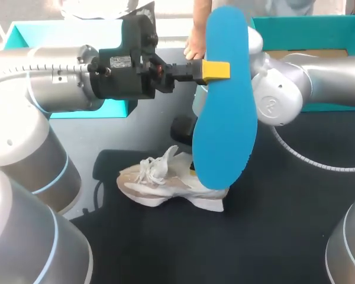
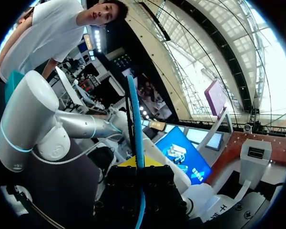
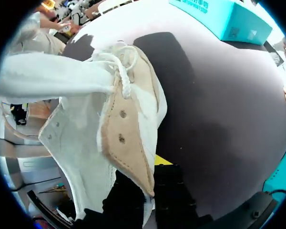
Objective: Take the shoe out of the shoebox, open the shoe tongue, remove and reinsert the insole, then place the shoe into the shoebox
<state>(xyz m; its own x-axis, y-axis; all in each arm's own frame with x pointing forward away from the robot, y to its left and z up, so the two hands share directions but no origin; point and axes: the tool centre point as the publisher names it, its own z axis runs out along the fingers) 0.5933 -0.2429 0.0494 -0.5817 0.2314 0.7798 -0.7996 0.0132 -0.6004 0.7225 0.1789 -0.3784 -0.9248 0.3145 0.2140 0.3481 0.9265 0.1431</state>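
left gripper (image 1: 216, 70) clenched the blue foam insole (image 1: 225, 118); right gripper (image 3: 150, 174) pinched the white-beige sneaker (image 1: 165, 184) (by its upper). misaligned, the insole could buckle.

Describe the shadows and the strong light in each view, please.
Head view: a dark shadow lies on the table around the shoe. Left wrist view: bright backlight leaves the left gripper dark around the insole. Right wrist view: a broad shadow lies on the table beside the shoe.
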